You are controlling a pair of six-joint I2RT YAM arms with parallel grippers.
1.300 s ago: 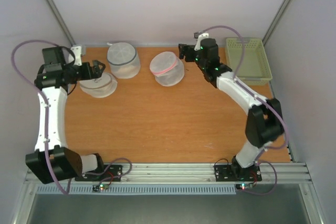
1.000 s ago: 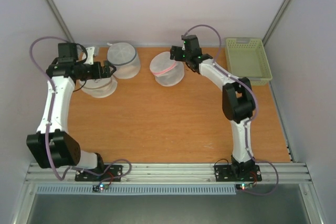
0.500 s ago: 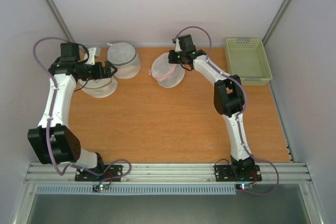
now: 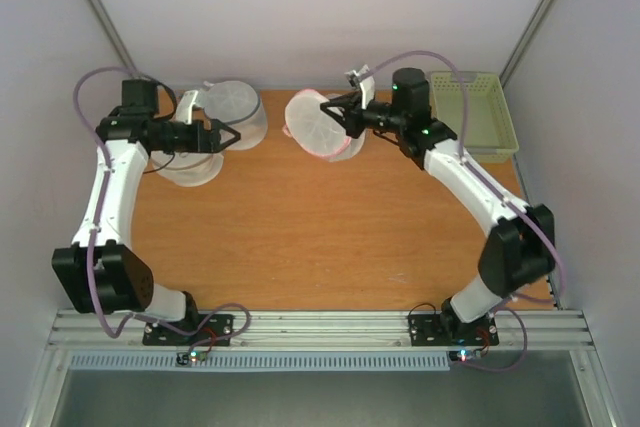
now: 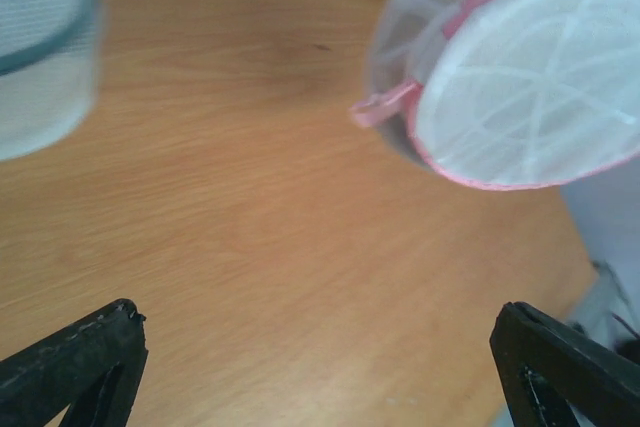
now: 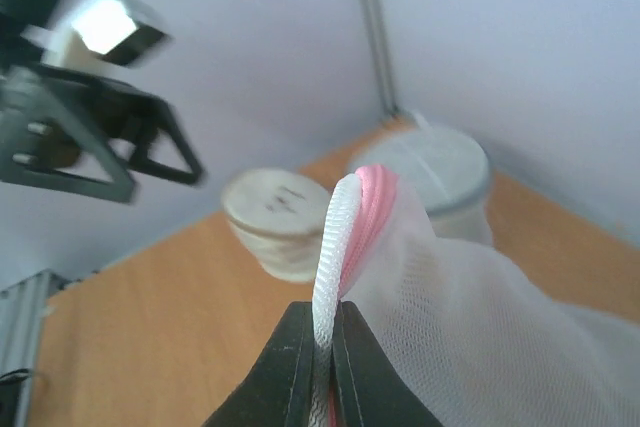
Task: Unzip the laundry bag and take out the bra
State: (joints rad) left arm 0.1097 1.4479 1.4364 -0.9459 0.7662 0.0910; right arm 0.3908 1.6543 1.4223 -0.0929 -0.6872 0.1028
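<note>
Right gripper point(image 4: 345, 115) clamped on laundry bag point(image 4: 318, 127) at its rim, bag tipped on edge, far centre. Left gripper point(image 4: 228, 135) gaping, empty, well left of it. Unzipping looks not yet begun; next: left should pinch pink tab point(image 5: 385, 107). Bra unseen.

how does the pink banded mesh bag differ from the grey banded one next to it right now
Band: the pink-banded bag has a pink rim band, the grey-banded bag a grey one.
Pose: the pink-banded bag is tipped on edge; the grey-banded bag stands upright on the table.
Grip: the right pincer is shut on the pink-banded bag's rim; nothing holds the grey-banded bag.
Both are round white mesh drums.
</note>
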